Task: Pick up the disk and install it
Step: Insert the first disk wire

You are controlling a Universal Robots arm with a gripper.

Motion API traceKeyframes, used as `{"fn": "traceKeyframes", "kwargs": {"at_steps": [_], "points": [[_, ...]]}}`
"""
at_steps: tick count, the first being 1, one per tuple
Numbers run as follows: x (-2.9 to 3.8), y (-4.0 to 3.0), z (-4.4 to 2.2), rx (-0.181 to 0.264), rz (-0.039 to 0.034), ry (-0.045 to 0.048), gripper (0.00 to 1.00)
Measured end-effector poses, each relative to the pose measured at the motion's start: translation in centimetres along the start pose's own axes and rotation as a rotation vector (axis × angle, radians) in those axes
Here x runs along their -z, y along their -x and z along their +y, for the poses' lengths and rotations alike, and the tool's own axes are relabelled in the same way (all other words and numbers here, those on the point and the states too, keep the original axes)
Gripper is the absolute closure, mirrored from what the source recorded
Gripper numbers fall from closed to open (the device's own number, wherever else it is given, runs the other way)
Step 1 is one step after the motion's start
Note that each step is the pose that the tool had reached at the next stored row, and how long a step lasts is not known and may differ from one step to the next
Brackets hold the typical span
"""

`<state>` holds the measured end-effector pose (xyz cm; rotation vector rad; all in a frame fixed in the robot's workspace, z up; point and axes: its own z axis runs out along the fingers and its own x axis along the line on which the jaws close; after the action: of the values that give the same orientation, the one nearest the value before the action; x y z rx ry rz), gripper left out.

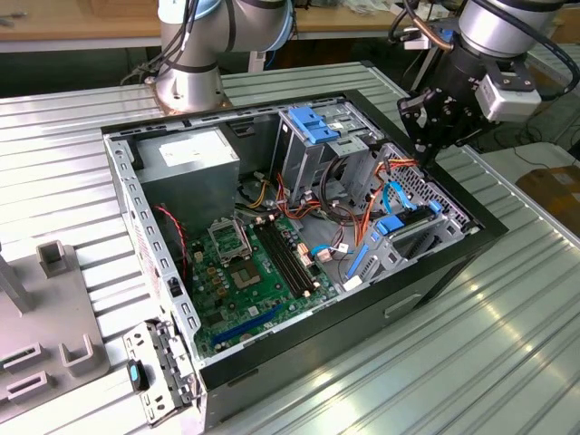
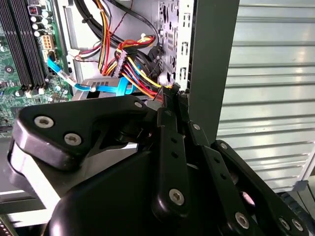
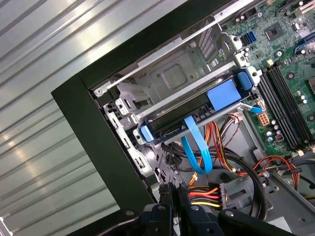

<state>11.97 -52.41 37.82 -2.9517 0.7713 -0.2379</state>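
Disk [image 3: 177, 117] sits in its bay [image 3: 172, 73] at the case [image 3: 98, 123] corner — install looks nearly done. Your gripper [image 3: 173, 189] hangs close by, fingers [image 2: 170, 142] pinched on some cables. Any last seating wants a square push.

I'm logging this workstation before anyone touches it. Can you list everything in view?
table: one, silver, under everything
computer case: one, black, open on the table
motherboard: one, green, case floor
power supply box: one, grey, white label, inside the case
disk: one, dark with blue rails, in a bay by the case wall
bracket: one, pale blue, on the drive cage
cables: several, red, yellow, orange, blue, near the disk
fixture: one, grey, exterior view's left
arm: one, silver, base beyond the case
end effector: one, black, shut on some of the cables
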Motion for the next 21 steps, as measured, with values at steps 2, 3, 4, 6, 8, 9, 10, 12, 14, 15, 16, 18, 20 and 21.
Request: {"fn": "traceKeyframes", "kwargs": {"at_steps": [2,3,4,6,8,9,10,12,14,15,16,18,20,21], "points": [[0.01,0.0,0.0,-0.021,0.0026,0.003,0.84],[0.0,0.0,0.0,-0.029,0.0035,0.0039,0.84],[0.0,0.0,0.0,-0.037,0.0045,0.0049,0.84],[0.01,0.0,0.01,-0.048,0.0059,0.0065,0.84],[0.0,0.0,0.0,-0.049,0.0059,0.0065,0.84],[0.0,0.0,0.0,-0.049,0.0059,0.0064,0.84],[0.0,0.0,0.0,-0.049,0.0059,0.0065,0.84],[0.0,0.0,0.0,-0.053,0.0064,0.007,0.84],[0.0,0.0,0.0,-0.069,0.0084,0.0093,0.84],[-0.01,0.0,0.0,-0.082,0.0099,0.0109,0.84],[-0.01,-0.01,0.0,-0.091,0.011,0.0122,0.84],[-0.02,-0.01,0.0,-0.109,0.0132,0.0145,0.84],[-0.02,-0.02,0.0,-0.131,0.0157,0.0174,0.84],[-0.02,-0.02,-0.01,-0.169,0.0204,0.0225,0.84]]}}
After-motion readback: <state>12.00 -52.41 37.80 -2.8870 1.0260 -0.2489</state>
